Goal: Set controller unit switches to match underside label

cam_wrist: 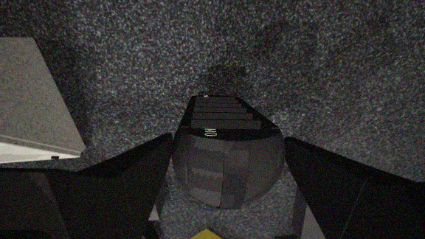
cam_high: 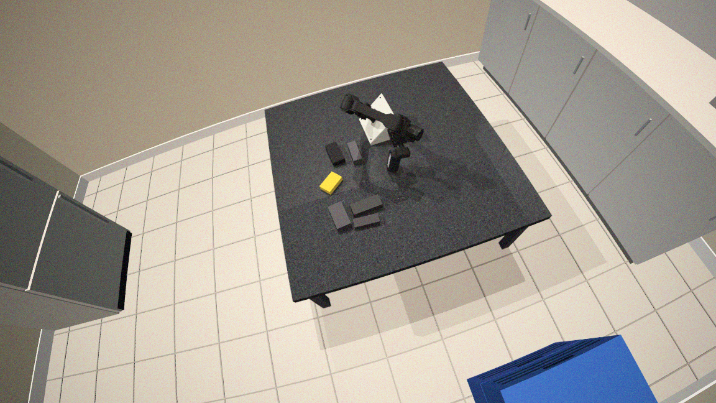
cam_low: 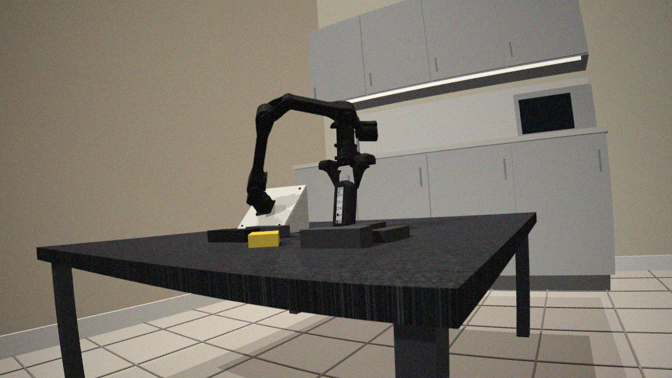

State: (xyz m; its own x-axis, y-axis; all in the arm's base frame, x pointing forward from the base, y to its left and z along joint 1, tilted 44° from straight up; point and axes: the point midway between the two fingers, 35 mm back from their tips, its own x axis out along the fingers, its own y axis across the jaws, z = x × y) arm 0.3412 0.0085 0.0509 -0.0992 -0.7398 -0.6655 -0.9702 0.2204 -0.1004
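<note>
The dark grey controller unit stands on end, nearly upright, with its rounded upper end between my fingers. My gripper is shut on it from both sides. The white label on its underside faces the exterior view. One square low on the strip looks filled; the others are too small to read surely. In the wrist view the rocker switches show very foreshortened, so their settings cannot be told. I cannot tell whether the lower end touches the bench.
A yellow block and several dark blocks, one black and one grey, lie on the bench. A white sloped panel stands by the arm.
</note>
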